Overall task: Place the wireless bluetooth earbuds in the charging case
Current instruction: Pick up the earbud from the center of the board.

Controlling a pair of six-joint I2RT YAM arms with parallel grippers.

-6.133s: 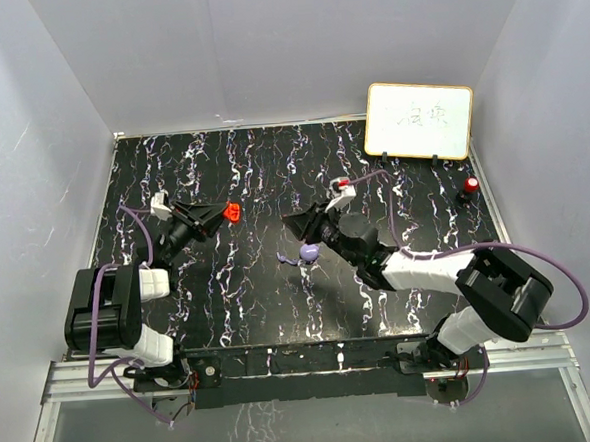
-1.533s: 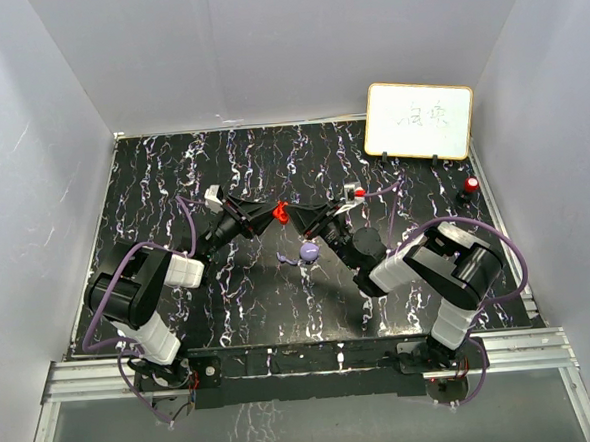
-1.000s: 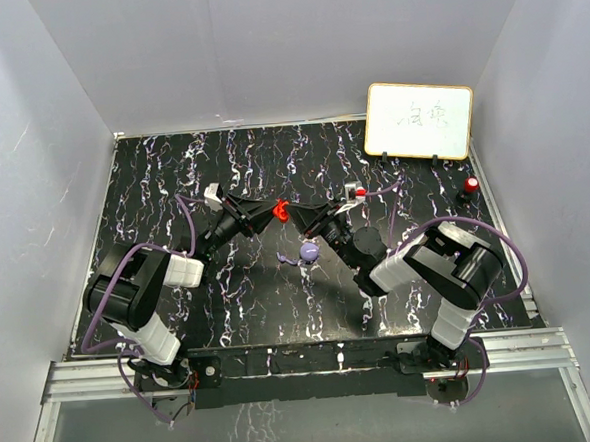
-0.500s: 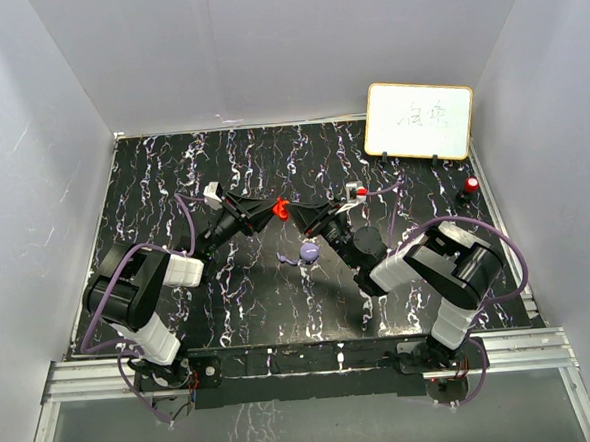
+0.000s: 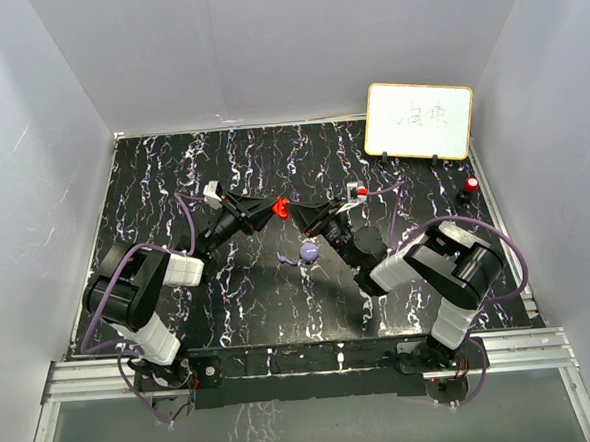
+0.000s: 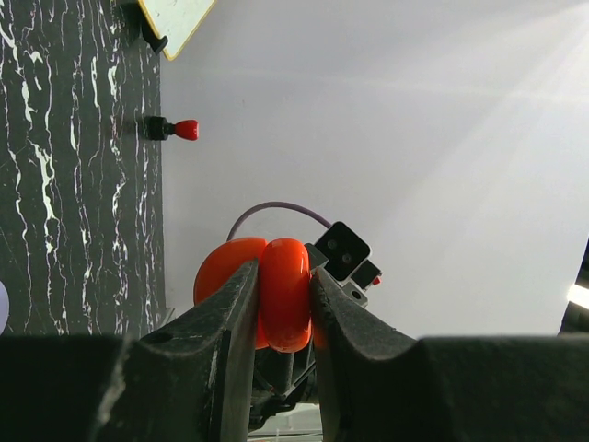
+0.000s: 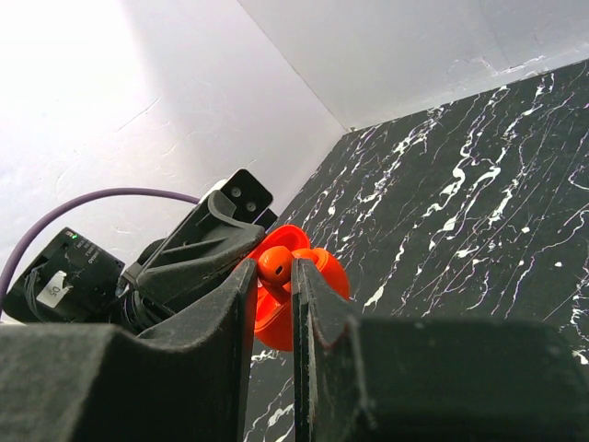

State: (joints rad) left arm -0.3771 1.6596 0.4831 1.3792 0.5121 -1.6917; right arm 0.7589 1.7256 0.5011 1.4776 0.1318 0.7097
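My left gripper [image 5: 271,211] is shut on the red charging case [image 6: 283,295], held in the air with its lid open [image 7: 317,276]. The red earbud [image 7: 274,263] is pinched in my right gripper [image 7: 274,273], whose jaws are shut on it. It sits right at the open case, between lid and base; I cannot tell whether it touches. From above, the two grippers meet tip to tip at the red case [image 5: 281,208], over the middle of the table. A purple round case [image 5: 309,250] lies on the table just in front of them. No purple earbud shows clearly.
A small whiteboard [image 5: 419,120] stands at the back right of the black marbled table [image 5: 221,165]. A red-capped knob [image 5: 470,185] sits near the right edge and shows as a red-capped knob [image 6: 187,129] in the left wrist view. White walls close in three sides.
Six seconds ago the arms were apart, the left one far left with the case. They have since met mid-table. Over the last second both have stayed almost still.
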